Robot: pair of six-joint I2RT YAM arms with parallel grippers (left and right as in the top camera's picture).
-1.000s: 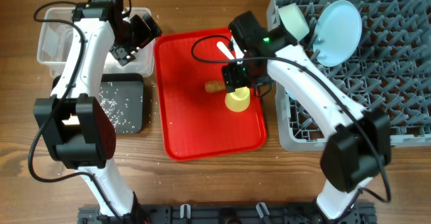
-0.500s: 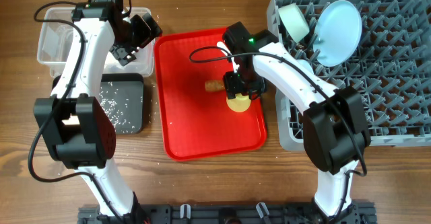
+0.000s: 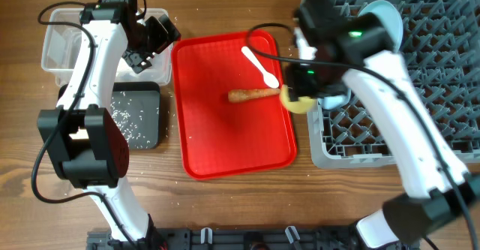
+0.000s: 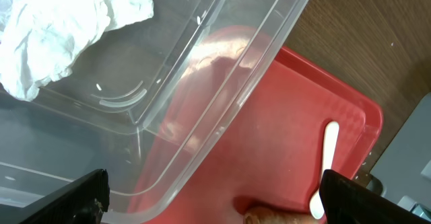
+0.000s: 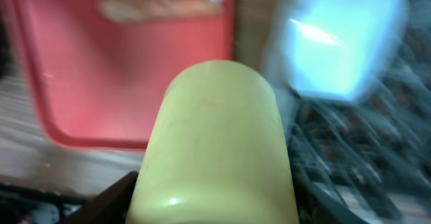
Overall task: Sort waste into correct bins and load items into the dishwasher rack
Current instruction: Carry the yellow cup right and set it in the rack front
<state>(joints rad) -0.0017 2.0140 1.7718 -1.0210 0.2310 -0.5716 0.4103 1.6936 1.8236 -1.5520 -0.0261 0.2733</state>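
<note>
My right gripper (image 3: 300,94) is shut on the small yellow cup (image 3: 297,100) and holds it over the gap between the red tray (image 3: 217,141) and the grey dishwasher rack (image 3: 420,92). The cup fills the lower middle of the right wrist view (image 5: 215,143). The carrot (image 3: 251,94) and the white spoon (image 3: 261,66) lie on the tray. The pale blue plate (image 3: 381,11) stands in the rack, partly behind my arm. My left gripper (image 3: 146,40) is open and empty over the clear bin (image 3: 64,51), which holds the crumpled napkin (image 4: 60,29). The black bin (image 3: 139,115) holds rice grains.
The rack's pegs and near-left wall (image 3: 319,149) lie right beside the held cup. In the left wrist view the clear bin's rim (image 4: 222,109) runs above the tray corner.
My right gripper has lifted the yellow cup off the tray and carried it right to the rack's left edge. The left arm has not moved.
</note>
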